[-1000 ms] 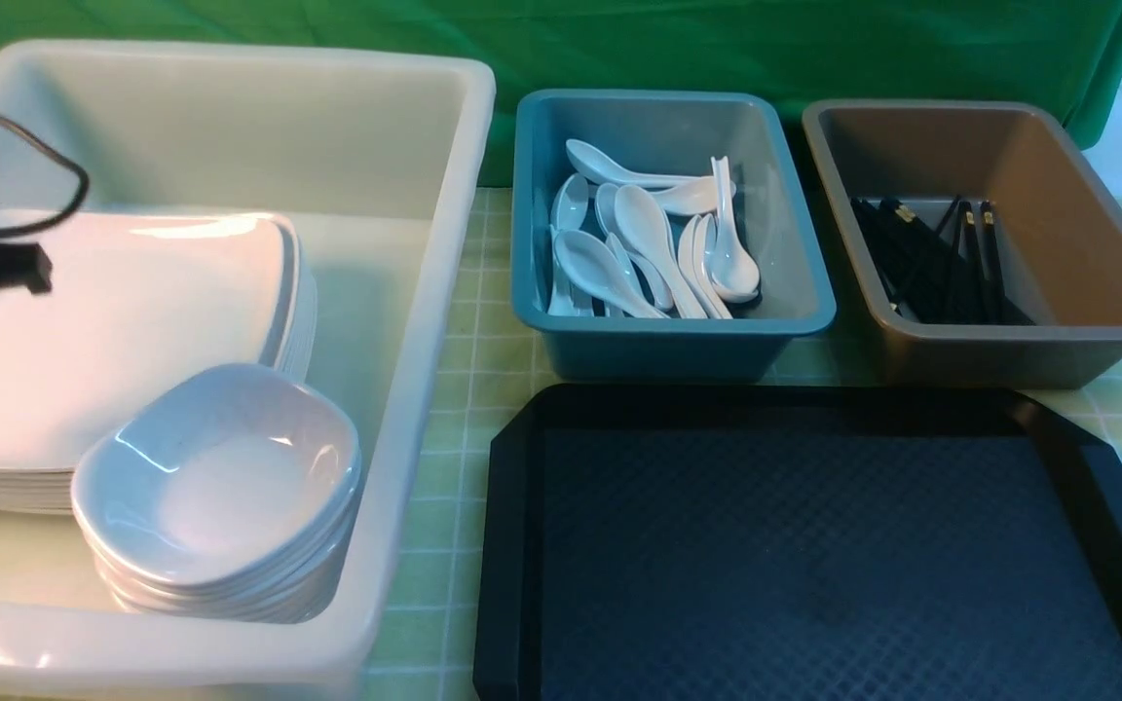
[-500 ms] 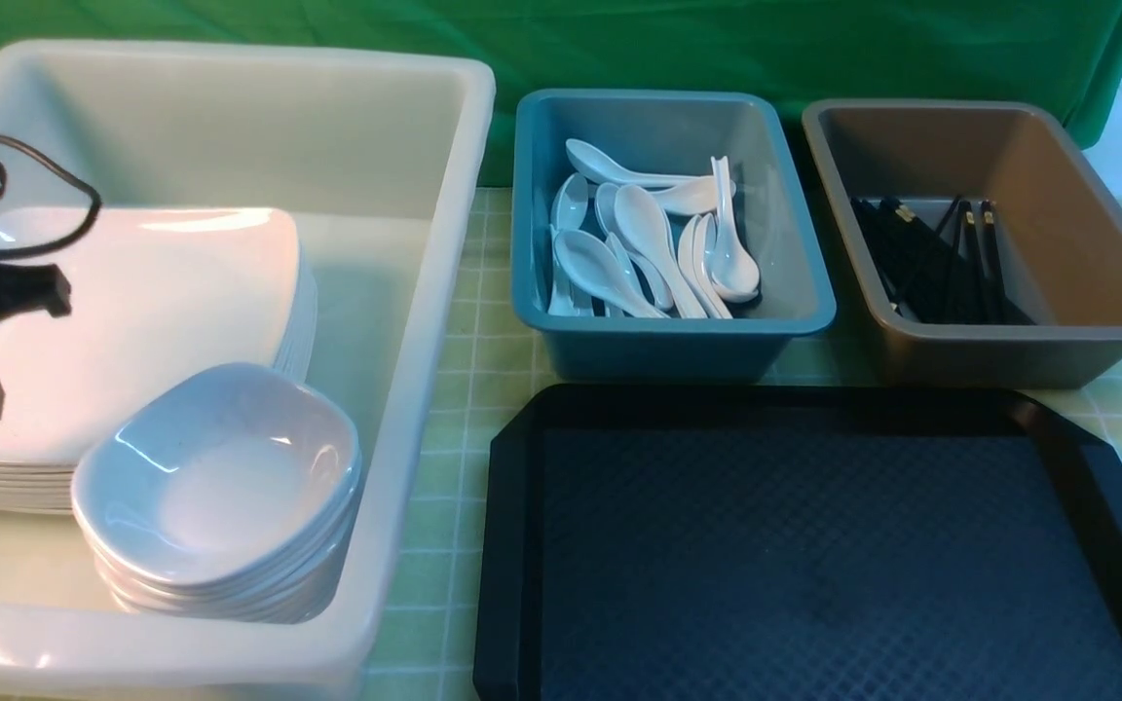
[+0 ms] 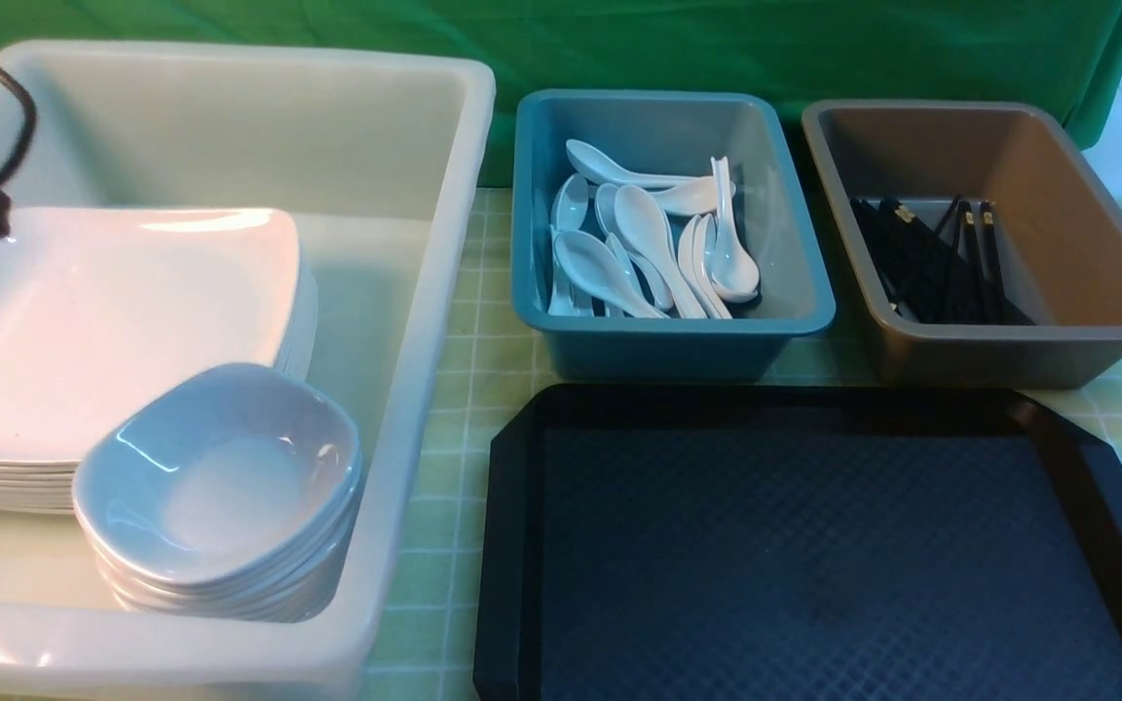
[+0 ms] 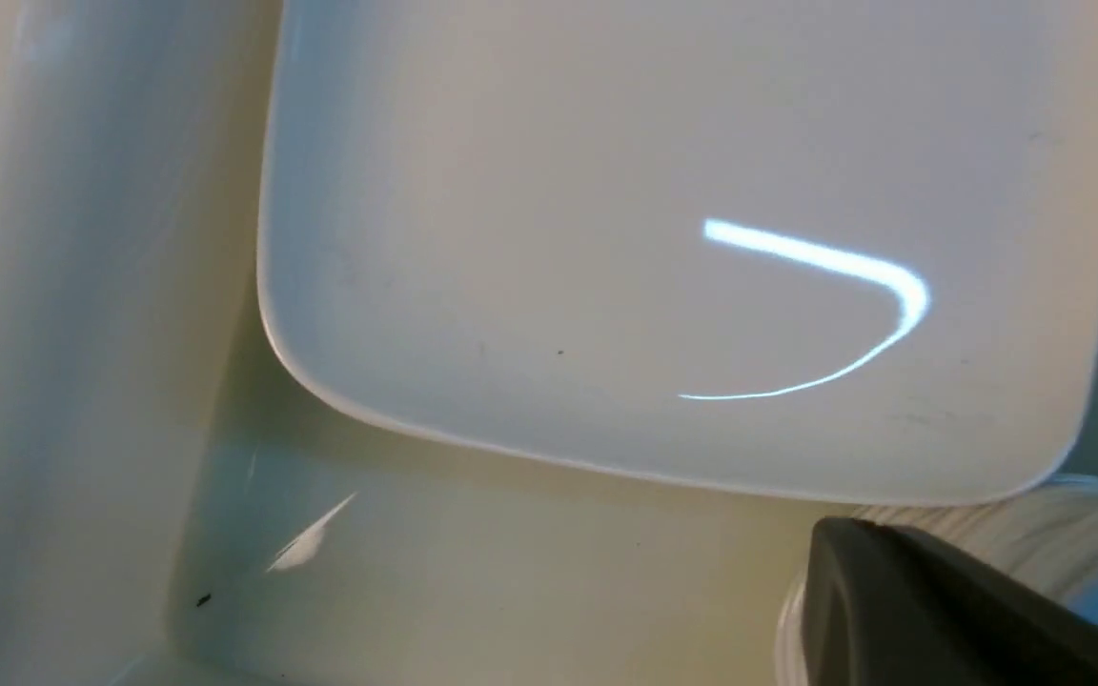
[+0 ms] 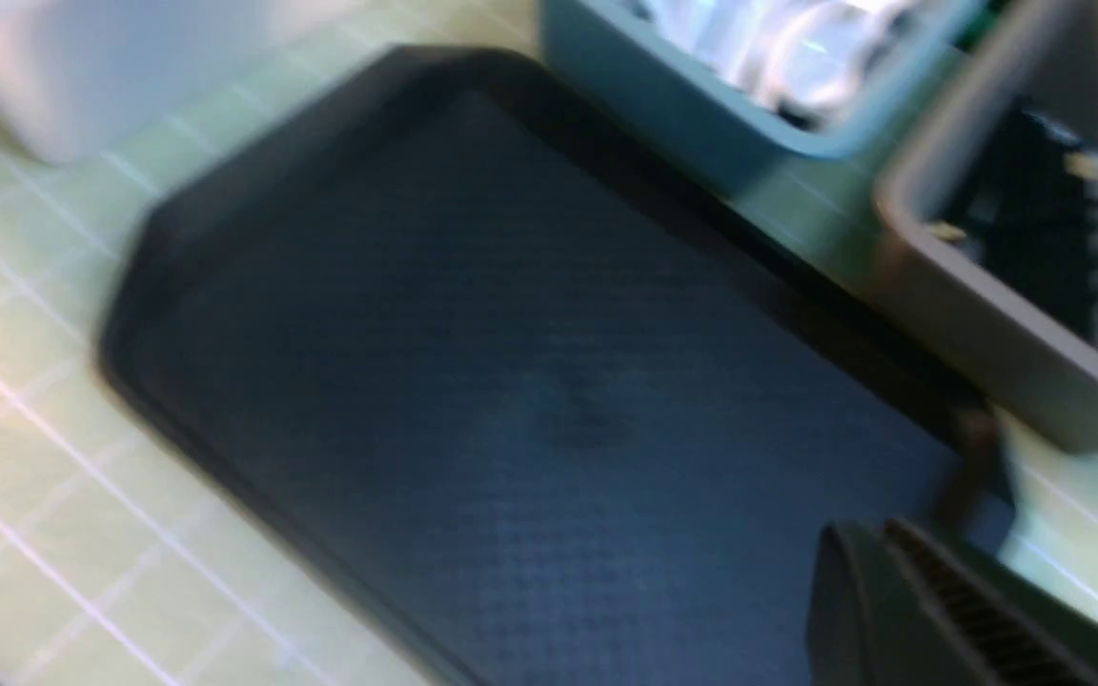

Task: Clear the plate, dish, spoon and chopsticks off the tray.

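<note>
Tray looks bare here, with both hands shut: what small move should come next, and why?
Probably just draw both arms back to rest. The tray holds nothing; the plate tops its stack in the white tub, spoons lie in the teal tub and chopsticks in the brown tub. The right hand is shut on nothing.

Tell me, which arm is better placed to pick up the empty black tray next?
Right, probably: the right gripper hangs above the tray, while the left gripper is over the plate in the white tub.
</note>
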Tool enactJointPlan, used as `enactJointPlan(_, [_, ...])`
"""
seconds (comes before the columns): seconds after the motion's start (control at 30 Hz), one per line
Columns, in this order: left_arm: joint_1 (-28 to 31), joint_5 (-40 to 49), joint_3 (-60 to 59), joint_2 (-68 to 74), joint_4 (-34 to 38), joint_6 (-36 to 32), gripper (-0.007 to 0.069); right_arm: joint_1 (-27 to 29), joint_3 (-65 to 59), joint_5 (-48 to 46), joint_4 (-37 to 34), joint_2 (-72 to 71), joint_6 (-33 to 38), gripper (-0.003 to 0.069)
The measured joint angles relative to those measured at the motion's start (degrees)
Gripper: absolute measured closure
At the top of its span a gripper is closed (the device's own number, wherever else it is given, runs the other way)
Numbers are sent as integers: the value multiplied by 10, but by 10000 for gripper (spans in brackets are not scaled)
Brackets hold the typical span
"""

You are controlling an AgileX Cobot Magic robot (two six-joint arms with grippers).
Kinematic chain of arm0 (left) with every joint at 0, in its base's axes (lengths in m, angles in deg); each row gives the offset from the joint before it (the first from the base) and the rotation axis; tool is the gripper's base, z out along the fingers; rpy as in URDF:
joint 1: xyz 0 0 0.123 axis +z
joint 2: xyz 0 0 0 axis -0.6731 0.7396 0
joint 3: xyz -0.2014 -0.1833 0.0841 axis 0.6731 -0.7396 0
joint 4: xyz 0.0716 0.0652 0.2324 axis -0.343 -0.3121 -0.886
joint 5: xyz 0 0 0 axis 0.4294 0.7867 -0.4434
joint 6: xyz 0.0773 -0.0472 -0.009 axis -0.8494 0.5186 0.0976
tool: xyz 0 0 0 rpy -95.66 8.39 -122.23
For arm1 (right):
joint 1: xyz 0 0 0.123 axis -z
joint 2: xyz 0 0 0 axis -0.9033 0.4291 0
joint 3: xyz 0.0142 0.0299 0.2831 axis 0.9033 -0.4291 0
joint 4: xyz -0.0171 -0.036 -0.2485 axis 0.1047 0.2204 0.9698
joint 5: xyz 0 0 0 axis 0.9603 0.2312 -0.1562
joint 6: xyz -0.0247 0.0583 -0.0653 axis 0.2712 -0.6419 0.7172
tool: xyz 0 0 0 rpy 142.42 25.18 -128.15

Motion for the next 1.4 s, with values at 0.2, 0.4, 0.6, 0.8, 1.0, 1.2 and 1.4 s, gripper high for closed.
enactJointPlan(0.2, [0,1,-1,-47,27,-7,641,0,21,-28,11,-68,-9,655])
enactJointPlan(0.4, [0,1,-1,-52,118,-61,641,0,-95,104,11,-207,-33,655])
enactJointPlan(0.6, [0,-7,-1,-52,140,-85,641,0,-266,349,4,-260,-43,655])
enactJointPlan(0.8, [0,-9,-1,-52,161,-86,641,0,-371,532,2,-260,-46,653])
enactJointPlan(1.0, [0,-9,-1,-52,165,-88,641,0,-397,568,2,-260,-54,633])
enactJointPlan(1.2, [0,-9,-1,-52,168,-89,641,0,-402,556,3,-260,-55,618])
enactJointPlan(1.4, [0,8,-1,-52,167,-89,641,0,-402,556,3,-260,-55,601])
